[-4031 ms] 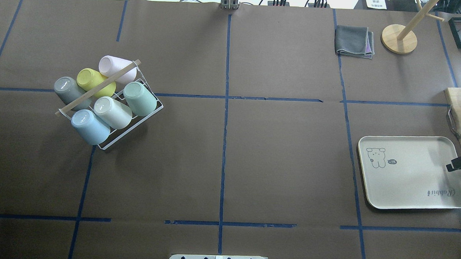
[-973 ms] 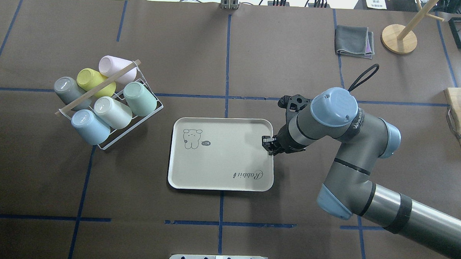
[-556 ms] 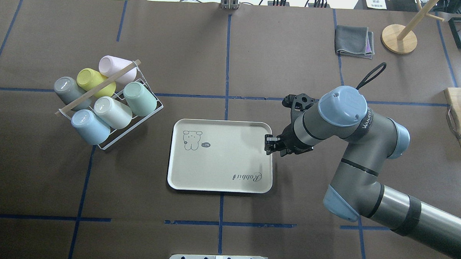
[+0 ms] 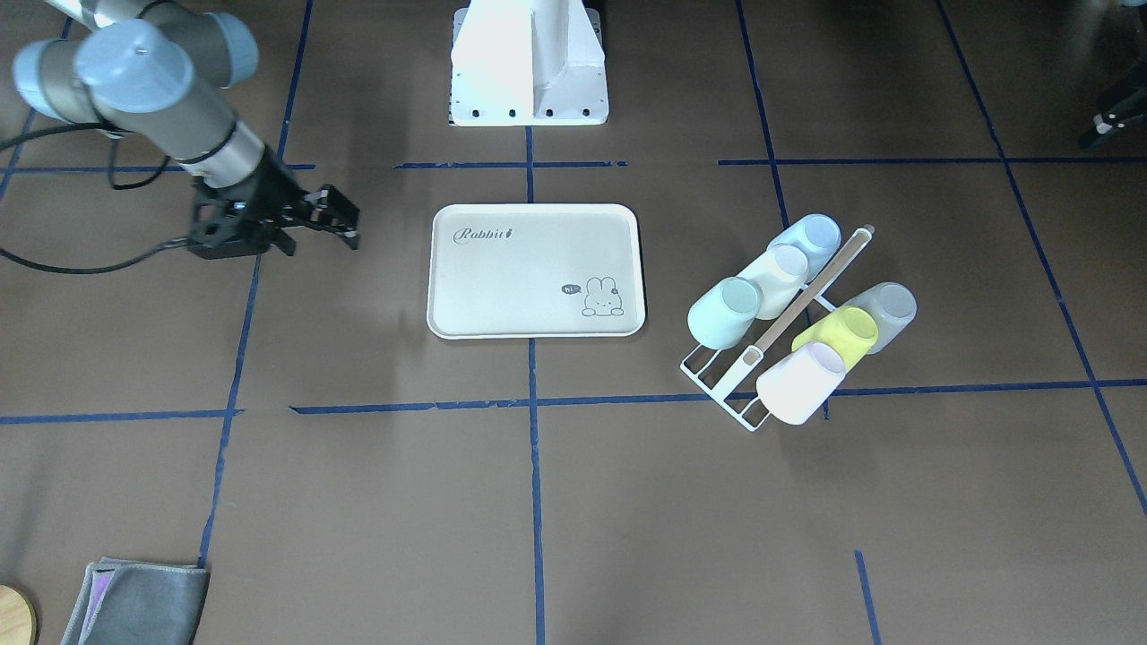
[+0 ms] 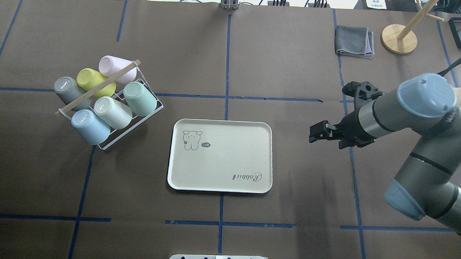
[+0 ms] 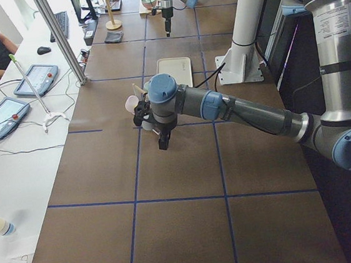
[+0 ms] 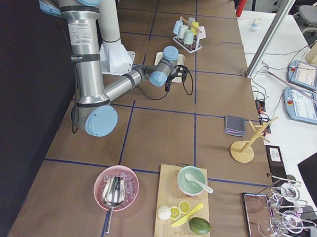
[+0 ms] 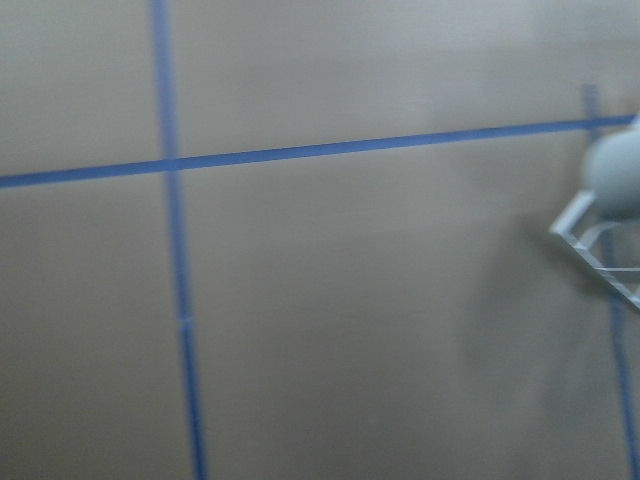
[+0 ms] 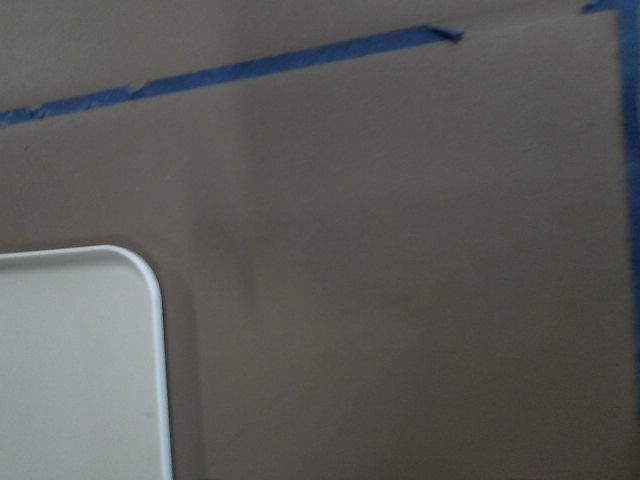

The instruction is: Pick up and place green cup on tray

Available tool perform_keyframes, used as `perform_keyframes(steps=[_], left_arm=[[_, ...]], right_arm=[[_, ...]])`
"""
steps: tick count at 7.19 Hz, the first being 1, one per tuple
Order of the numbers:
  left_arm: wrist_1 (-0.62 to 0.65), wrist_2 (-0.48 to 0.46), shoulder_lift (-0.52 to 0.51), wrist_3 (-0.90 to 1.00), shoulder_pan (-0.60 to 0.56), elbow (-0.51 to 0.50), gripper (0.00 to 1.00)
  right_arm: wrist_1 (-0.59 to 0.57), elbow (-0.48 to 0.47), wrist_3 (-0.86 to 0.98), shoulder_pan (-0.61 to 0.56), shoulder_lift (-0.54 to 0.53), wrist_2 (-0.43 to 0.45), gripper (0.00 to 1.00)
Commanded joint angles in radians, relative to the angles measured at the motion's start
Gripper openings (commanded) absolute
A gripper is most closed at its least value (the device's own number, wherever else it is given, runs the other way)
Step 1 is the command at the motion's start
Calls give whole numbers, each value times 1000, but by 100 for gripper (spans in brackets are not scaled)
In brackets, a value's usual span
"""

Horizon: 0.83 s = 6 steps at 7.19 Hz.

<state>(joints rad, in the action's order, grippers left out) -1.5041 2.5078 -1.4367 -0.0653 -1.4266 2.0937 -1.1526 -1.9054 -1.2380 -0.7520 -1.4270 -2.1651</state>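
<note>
The green cup [image 5: 139, 98] lies tilted in a white wire rack [image 5: 148, 115] at the table's left, next to other cups; it also shows in the front-facing view [image 4: 724, 313]. The cream tray [image 5: 219, 171] lies flat at the table's middle, empty, and its corner shows in the right wrist view [image 9: 80, 360]. My right gripper [image 5: 313, 133] is open and empty, hanging over bare table to the right of the tray, apart from it. My left gripper [image 6: 162, 140] hangs over the table beyond the rack's outer side; I cannot tell whether it is open or shut.
The rack also holds light blue [image 5: 89, 126], cream, grey, yellow-green [image 5: 95, 82] and pink cups under a wooden handle. A folded grey cloth [image 5: 354, 41] and a wooden stand [image 5: 399, 38] sit at the far right. A wooden board [image 5: 459, 114] lies at the right edge.
My right gripper dragged the tray from the table's right to the middle, has let go of the tray's right rim and drawn back to the right. The tray stays put. The cups have not moved.
</note>
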Motion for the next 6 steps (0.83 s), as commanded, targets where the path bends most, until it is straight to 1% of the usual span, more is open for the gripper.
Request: perform_keyframes(steps=[1,2,3,4,5,6], left_arm=[[-2,-21,-116,-65,161,106,99],[5,-77,-205,-77,243,115,93],[8,-160,-297,-77,358,114,94],[11,-314,-385,-76,464,121,99],[40,-468,-431,-80,582,121,100],[135,-518,-527,-76,679,111,99]], right_arm=[[4,-17,121,-149,-100,-110,100],[4,-14,177,-182,-131,-111,100],[5,-14,245,-219,-170,-114,100],[5,-11,328,-254,-205,-130,100],[5,-11,375,-288,-239,-154,100],[5,-11,408,-311,-257,-166,100]])
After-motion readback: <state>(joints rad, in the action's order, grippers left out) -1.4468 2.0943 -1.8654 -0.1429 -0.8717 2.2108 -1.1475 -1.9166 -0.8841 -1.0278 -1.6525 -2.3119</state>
